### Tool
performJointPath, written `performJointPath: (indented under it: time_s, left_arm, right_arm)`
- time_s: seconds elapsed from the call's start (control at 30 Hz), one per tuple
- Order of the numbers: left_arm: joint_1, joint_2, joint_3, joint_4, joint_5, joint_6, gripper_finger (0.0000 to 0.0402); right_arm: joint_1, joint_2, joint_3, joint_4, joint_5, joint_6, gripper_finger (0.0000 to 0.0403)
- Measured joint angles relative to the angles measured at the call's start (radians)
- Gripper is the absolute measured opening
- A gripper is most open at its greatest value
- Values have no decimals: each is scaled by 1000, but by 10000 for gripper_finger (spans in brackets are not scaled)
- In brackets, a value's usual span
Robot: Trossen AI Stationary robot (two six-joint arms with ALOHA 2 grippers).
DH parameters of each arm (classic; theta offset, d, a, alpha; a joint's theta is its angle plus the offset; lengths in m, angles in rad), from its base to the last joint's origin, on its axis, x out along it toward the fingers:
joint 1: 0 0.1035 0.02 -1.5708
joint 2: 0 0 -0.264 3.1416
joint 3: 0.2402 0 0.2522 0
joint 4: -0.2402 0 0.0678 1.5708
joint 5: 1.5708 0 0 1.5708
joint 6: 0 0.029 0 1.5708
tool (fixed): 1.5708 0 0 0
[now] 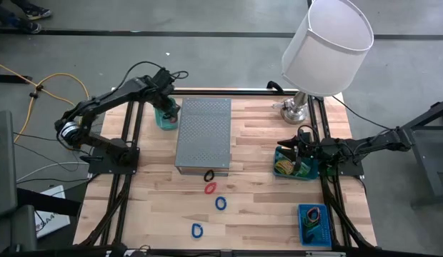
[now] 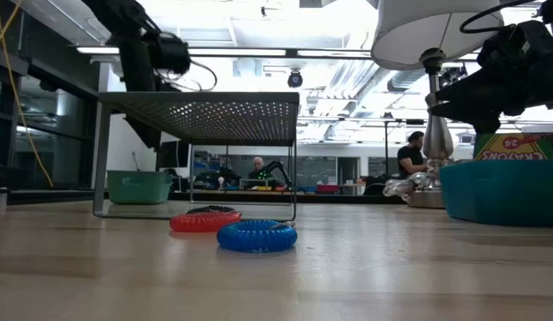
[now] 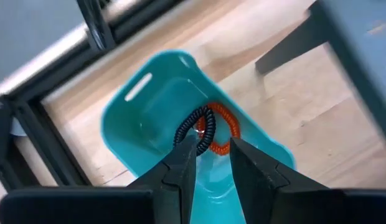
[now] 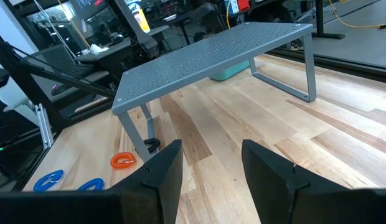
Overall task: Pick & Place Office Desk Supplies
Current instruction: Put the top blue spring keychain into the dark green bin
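The blue coil [image 2: 256, 235] and three more wait on the table [image 1: 264, 207]. The left gripper [image 3: 213, 151], fingers apart, hangs over two coils dropped in the teal bin [image 3: 143, 106].

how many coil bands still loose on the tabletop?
4. A dark coil band at the grey perforated stand's front edge, a red coil band just in front of it, a blue coil band beyond that, another blue one nearest the table's front edge. The stand may hide more.
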Motion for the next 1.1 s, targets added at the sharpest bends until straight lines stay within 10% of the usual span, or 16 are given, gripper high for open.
performJointPath:
  time_s: [0.53, 1.1]
  left_arm:
    - [-169, -154, 0, -223, 105, -71, 94]
    - [-1144, -208, 0, -351, -64, -800, 94]
  right_arm:
    - [0, 0, 0, 0, 0, 0, 153]
    - [0, 0, 0, 0, 0, 0, 153]
